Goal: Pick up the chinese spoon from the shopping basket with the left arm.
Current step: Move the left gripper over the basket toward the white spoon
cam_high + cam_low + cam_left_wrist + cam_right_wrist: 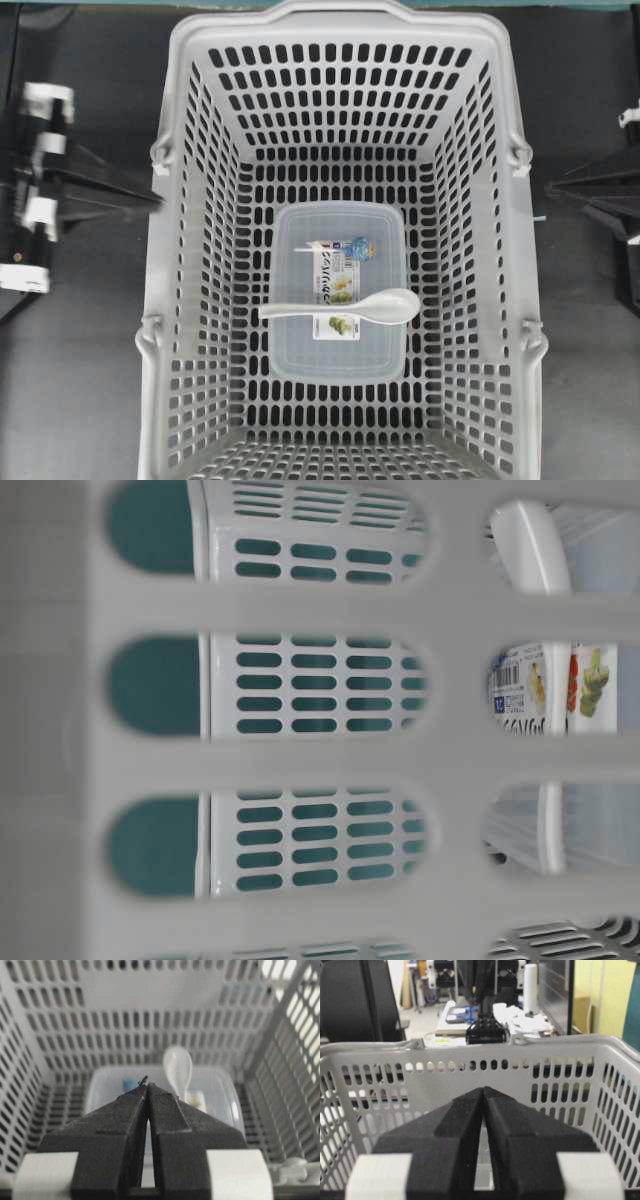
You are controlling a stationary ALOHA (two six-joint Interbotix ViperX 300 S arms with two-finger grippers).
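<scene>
The white chinese spoon (340, 307) lies across the lid of a clear container on the floor of the grey shopping basket (340, 25), its bowl to the right. My left gripper (157, 200) is shut and empty, just outside the basket's left rim, pointing inward. In the left wrist view its shut tips (147, 1085) sit in front of the spoon (177, 1067), which points away, with the basket's far wall (150, 990) behind it. My right gripper (551, 187) is also shut and empty, outside the right rim; its tips (484, 1089) face the basket wall (470, 1050).
The clear lidded container (300, 350) with a printed label (337, 285) lies under the spoon, mid-floor. The basket's slotted walls rise on all sides. The table-level view looks through a wall slot at the label (530, 690). Dark table surrounds the basket.
</scene>
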